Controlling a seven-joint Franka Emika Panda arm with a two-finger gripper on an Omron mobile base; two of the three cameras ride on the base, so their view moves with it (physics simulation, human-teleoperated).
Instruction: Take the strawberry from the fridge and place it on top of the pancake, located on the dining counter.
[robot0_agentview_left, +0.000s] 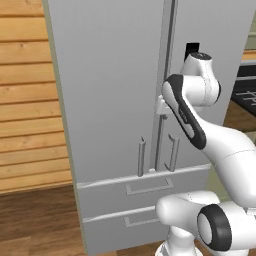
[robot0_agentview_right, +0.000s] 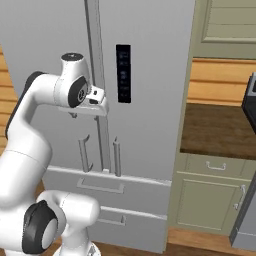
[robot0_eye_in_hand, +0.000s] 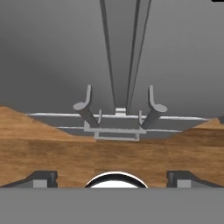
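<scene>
Grey and tall, the fridge (robot0_agentview_left: 110, 90) stands with both doors shut, its two slim bar handles (robot0_agentview_left: 141, 157) side by side at the centre seam and two drawers (robot0_agentview_left: 145, 188) stacked below. A dark control panel (robot0_agentview_right: 123, 73) sits on the right-hand door. Horizontal wood planking (robot0_agentview_left: 27, 100) covers the wall to the fridge's left, and wooden floor (robot0_agentview_left: 35, 220) runs beneath. To its right, a brown countertop (robot0_agentview_right: 217, 130) rests over sage-green cabinets (robot0_agentview_right: 210, 200).

From its base, the white arm (robot0_agentview_left: 190, 117) rises, bends at a dark-jointed elbow and reaches forward so that its wrist is above the door handles, close to the seam between the doors. The hand is turned to look down along the fridge front; in the hand view the two handles run away toward the drawers and floor.

Both tips of the end effector (robot0_eye_in_hand: 112, 179) stand far apart at the bottom corners of the hand view, wide open, with nothing between them and touching nothing.

With the doors closed, the strawberry cannot be seen.
</scene>
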